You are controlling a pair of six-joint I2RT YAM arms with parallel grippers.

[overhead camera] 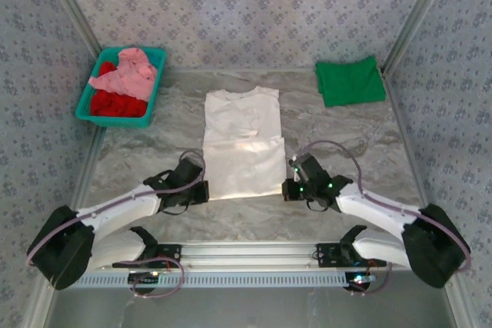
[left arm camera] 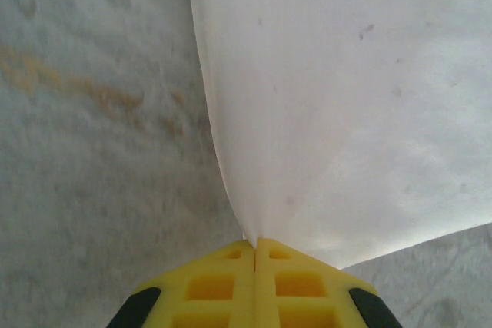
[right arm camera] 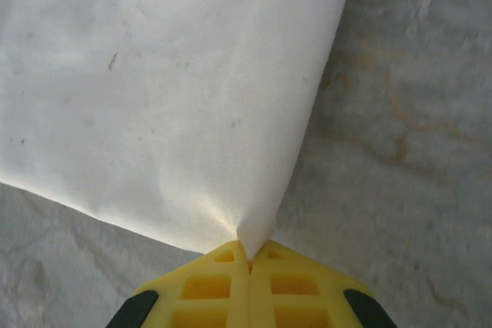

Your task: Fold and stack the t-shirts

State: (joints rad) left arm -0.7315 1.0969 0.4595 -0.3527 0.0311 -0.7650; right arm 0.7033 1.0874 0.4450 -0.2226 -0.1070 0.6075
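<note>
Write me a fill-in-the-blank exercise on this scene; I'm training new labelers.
1. The shirt pinched at its near corners by the left gripper and right gripper is ____.
2. The green shirt lies at the table's far ____ corner.
3. In the basket, the pink shirt lies on a ____ one.
Missing words: white; right; red.

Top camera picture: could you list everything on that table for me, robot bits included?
white t-shirt: one, cream-white, laid flat mid-table
green t-shirt: one, green, folded, far right corner
basket: one, teal, far left corner
pink t-shirt: one, pink, crumpled in the basket
red t-shirt: one, red, under the pink one
table: one, grey marbled
left claw: one, yellow, shut on the white t-shirt's near left corner
right claw: one, yellow, shut on its near right corner
</note>
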